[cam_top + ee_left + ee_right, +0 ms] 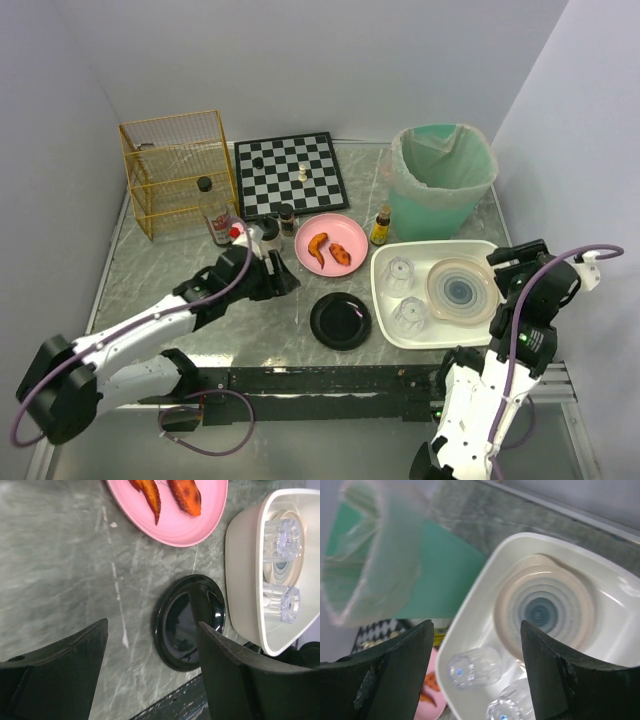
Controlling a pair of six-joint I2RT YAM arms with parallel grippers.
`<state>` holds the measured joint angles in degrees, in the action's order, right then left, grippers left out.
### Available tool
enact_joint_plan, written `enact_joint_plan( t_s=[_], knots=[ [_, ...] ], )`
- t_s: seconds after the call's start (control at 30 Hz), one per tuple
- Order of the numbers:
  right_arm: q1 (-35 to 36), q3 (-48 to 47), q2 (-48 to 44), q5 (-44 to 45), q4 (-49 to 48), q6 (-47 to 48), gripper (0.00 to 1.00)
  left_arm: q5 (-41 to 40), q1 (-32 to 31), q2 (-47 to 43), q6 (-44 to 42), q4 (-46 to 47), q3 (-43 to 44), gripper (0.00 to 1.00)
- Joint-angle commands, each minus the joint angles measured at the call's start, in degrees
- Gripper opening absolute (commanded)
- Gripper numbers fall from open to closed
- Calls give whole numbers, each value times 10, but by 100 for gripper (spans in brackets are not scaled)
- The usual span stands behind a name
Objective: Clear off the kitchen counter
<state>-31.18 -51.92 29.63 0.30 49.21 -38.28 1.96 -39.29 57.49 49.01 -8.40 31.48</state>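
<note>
Left pincer [151, 626] close to the black plate [187, 622]
Its jaws stand apart; the plate lies on the worktop [60, 555] to its right. Right pincer [476, 627], also apart, is farther.

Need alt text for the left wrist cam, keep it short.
Open left gripper above the marble counter, its dark fingers framing a black plate. Beyond it, a pink plate holds two orange-red food pieces; at the frame's right, a white tray holds two clear glasses.

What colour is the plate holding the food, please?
The plate is pink; clearest in left wrist view.
</note>
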Motion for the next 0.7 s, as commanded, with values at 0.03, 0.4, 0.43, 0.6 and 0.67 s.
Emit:
enact_joint_plan(
  t_s=[0.03, 0.4, 0.43, 0.6, 0.67],
  knots=[
    [-2, -51, 15, -132, 2, 36, 76, -70, -25, 93, 57, 130, 1, 77],
    [17, -68, -6, -149, 20, 25, 73, -117, -26, 303, 117, 240, 54, 74],
    [18, -64, -8, -148, 20, 24, 73, -125, -26, 306, 121, 243, 57, 74],
    [20, -53, -12, -144, 15, 24, 72, -157, -26, 318, 127, 243, 67, 73],
    [20, -52, -12, -145, 12, 22, 72, -163, -26, 341, 125, 227, 82, 70]
  ],
)
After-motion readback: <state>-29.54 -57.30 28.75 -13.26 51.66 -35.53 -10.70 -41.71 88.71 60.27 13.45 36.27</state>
